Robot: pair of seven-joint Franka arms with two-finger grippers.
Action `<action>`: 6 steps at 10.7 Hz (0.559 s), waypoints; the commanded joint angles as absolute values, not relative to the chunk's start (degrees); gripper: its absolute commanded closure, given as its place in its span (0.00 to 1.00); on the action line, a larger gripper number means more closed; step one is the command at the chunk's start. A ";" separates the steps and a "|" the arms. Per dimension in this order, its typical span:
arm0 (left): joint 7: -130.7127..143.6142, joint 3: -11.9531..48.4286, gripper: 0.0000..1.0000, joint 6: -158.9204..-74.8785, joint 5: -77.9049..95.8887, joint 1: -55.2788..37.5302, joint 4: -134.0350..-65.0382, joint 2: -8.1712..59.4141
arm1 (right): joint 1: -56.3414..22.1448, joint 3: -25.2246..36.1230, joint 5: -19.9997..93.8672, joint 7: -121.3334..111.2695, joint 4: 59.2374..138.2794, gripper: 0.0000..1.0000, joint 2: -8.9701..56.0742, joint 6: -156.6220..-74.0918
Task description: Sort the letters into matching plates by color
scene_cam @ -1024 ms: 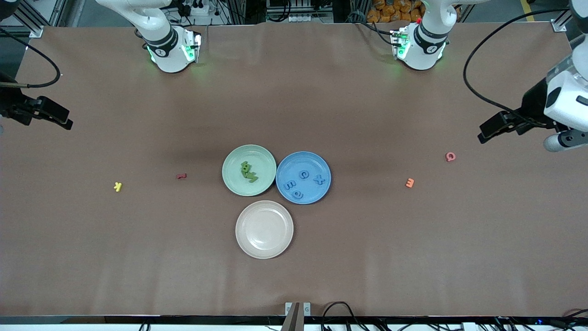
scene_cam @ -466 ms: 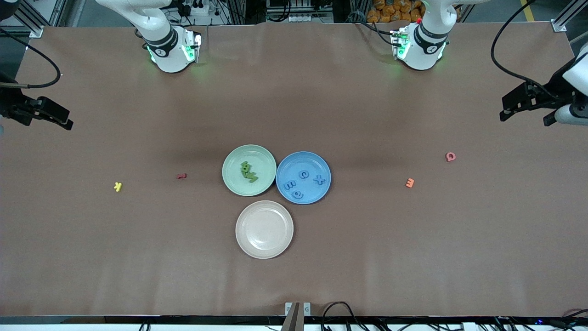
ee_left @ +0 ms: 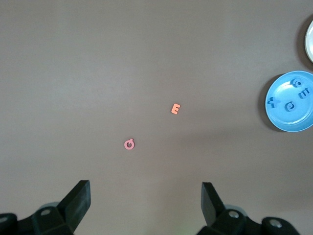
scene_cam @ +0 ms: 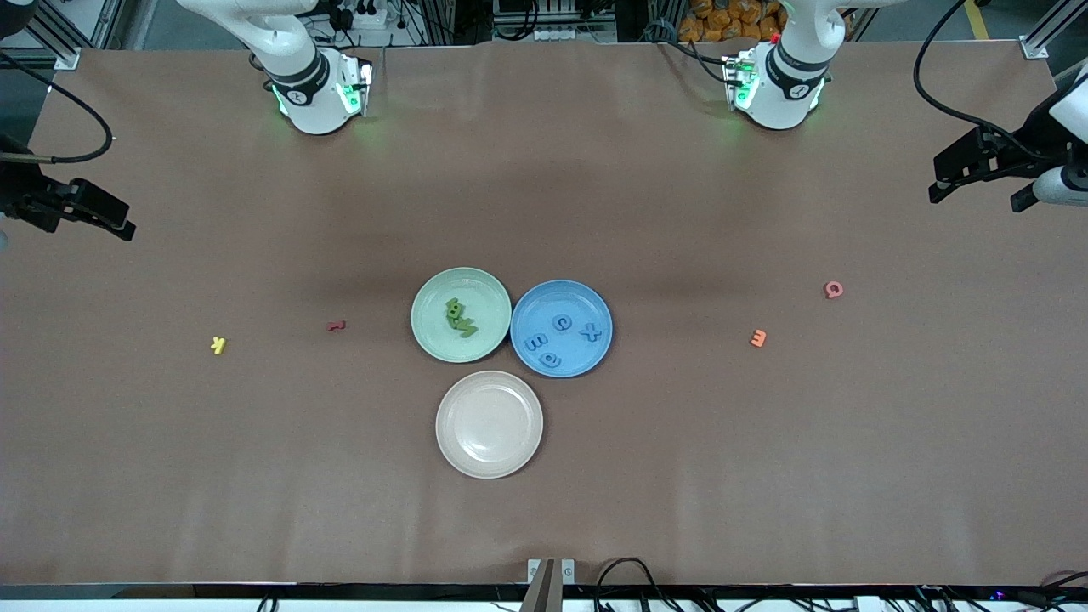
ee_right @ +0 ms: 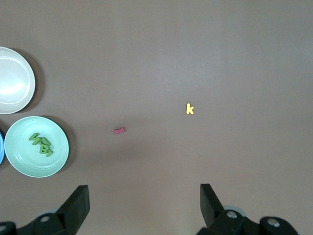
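Sorting looked done from my station: the green letters (scene_cam: 460, 316) lay heaped in the mint plate (scene_cam: 433, 336), and the blue letters (scene_cam: 561, 323) lay spread in the blue plate (scene_cam: 595, 357), the two rims touching. A beige plate (scene_cam: 489, 459) sat nearer the front camera. I saw the left gripper (ee_left: 145, 196) spread wide over the left arm's end of the table, near the pink letter (scene_cam: 834, 290) and orange letter (scene_cam: 758, 338). The right gripper (ee_right: 144, 197) hung wide over the right arm's end, the yellow letter (scene_cam: 218, 344) and red letter (scene_cam: 337, 325) loose on the table.
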State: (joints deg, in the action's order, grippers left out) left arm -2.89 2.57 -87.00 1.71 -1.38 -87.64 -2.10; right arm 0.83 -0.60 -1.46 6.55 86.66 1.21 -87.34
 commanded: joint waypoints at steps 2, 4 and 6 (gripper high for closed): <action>-4.04 2.46 0.00 -91.05 0.26 -1.41 -88.68 -2.29 | 1.85 -1.67 -1.41 7.56 86.57 0.00 1.23 -87.45; -5.35 2.46 0.00 -90.62 -2.01 -1.32 -88.42 -2.29 | 1.85 -1.67 -1.41 7.56 86.57 0.00 1.23 -87.36; -6.50 2.55 0.00 -87.91 -2.20 -1.41 -88.33 -2.37 | 1.85 -1.67 -1.41 7.47 86.57 0.00 1.23 -87.45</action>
State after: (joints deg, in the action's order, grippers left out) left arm -4.63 2.52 -90.04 -1.10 -1.35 -88.27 -1.87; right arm 0.83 -0.68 -1.46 6.55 86.66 1.24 -87.34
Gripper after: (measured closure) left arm 0.000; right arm 0.000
